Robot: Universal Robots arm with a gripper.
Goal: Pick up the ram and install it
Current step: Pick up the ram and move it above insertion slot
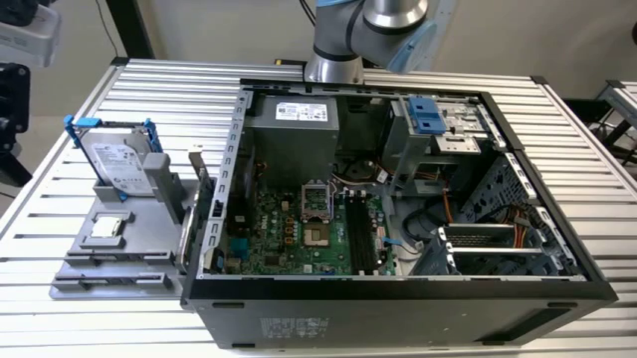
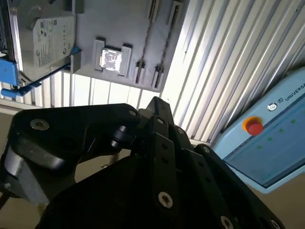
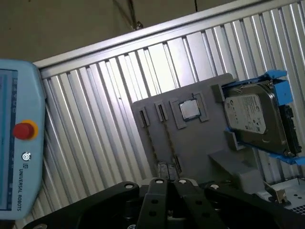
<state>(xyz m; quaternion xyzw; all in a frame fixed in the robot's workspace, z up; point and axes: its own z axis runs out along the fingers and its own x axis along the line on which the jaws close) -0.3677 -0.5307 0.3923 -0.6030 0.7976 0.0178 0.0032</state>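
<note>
The ram [image 3: 152, 143] shows as a thin dark strip standing on edge in a slot holder of the grey fixture [image 3: 200, 143]. It appears again in the second wrist view as the ram [image 2: 148, 28]. A second similar strip [image 3: 170, 140] stands beside it. My gripper's black linkage [image 3: 167, 200] hangs well away from the fixture, with the gripper [image 2: 157, 157] equally far off in the second wrist view. The open computer case [image 1: 398, 287] holds a green motherboard with long black memory slots [image 1: 363, 231]. The arm [image 1: 348, 30] rises behind the case.
On the fixture [image 1: 89, 253], at the exterior view's left of the case, stand a silver hard drive in a blue frame [image 1: 124, 168] and a small square processor chip [image 1: 107, 227]. A blue pendant with a red button [image 3: 19, 143] lies on the ribbed metal table [image 1: 169, 97].
</note>
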